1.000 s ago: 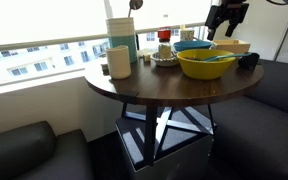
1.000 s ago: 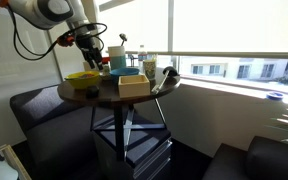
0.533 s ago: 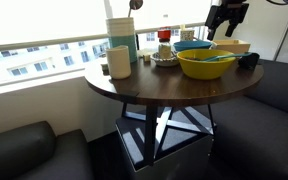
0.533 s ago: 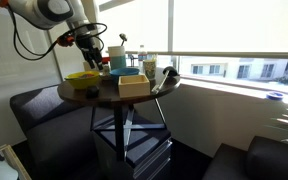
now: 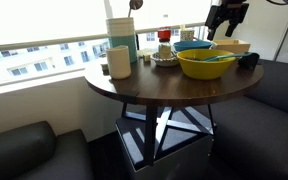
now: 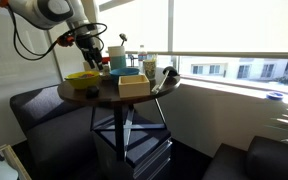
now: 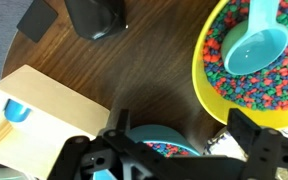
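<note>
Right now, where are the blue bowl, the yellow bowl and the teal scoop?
blue bowl (image 5: 189, 46), in an exterior view, outer wall.
yellow bowl (image 7: 198, 68), wrist view, left rim.
teal scoop (image 7: 252, 50), wrist view, its cup.

An exterior view stands close to the round bench (image 5: 144, 85), just above its top, looking across it to the window (image 5: 44, 25), with the pincer (image 5: 227, 15) at 1 o'clock. An exterior view stands farther back, with the bench (image 6: 104, 97) just left of centre and the pincer (image 6: 87, 45) at 10 o'clock. Both exterior views share the yellow bowl (image 5: 206, 68) (image 6: 82, 79). The wrist view looks straight down from close above: pincer (image 7: 179, 140) at 6 o'clock, yellow bowl (image 7: 198, 62) at 2, wooden box (image 7: 44, 115) at 8.
</note>
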